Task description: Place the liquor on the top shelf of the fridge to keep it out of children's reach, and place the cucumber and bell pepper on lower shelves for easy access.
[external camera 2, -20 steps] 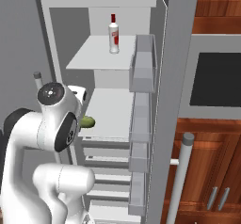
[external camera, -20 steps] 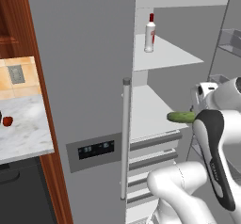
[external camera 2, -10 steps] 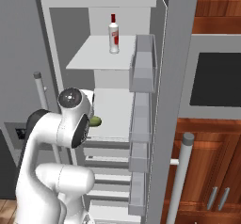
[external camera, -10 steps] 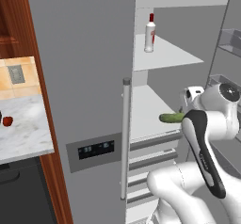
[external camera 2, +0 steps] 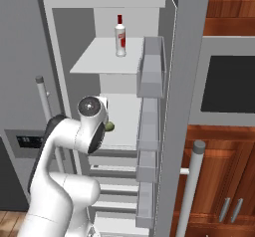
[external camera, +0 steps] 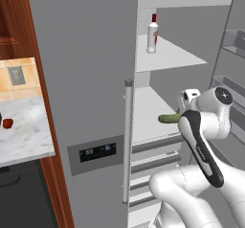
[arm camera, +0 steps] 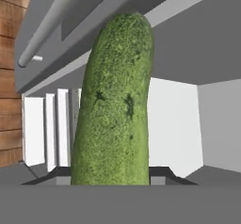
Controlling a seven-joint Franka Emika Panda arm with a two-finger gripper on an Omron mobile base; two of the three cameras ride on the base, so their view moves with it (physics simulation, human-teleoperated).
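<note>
The dark green cucumber (arm camera: 115,105) stands up between the fingers of my gripper (arm camera: 114,175), which is shut on it. From the left base view the cucumber (external camera: 168,119) pokes out leftward from behind my white arm, just above a lower shelf (external camera: 146,112) of the open fridge (external camera: 86,78). Its tip (external camera 2: 109,127) also peeks out beside my arm over that shelf (external camera 2: 124,116). The liquor (external camera: 152,33) stands upright on the top shelf (external camera: 167,57), and it (external camera 2: 120,36) is about midway between front and back. The red bell pepper (external camera: 7,123) lies on the marble counter at far left.
The fridge's left door is shut, with a vertical bar handle (external camera: 127,141) and a dark dispenser panel (external camera: 98,153). The right door (external camera 2: 179,106) swings open, and its bins (external camera 2: 149,76) crowd the shelves' right side. Grey drawer fronts (external camera: 153,157) lie below the shelf.
My arm has swung further in toward the fridge interior, carrying the cucumber a little deeper over the lower shelf. The liquor and bell pepper have not moved.
</note>
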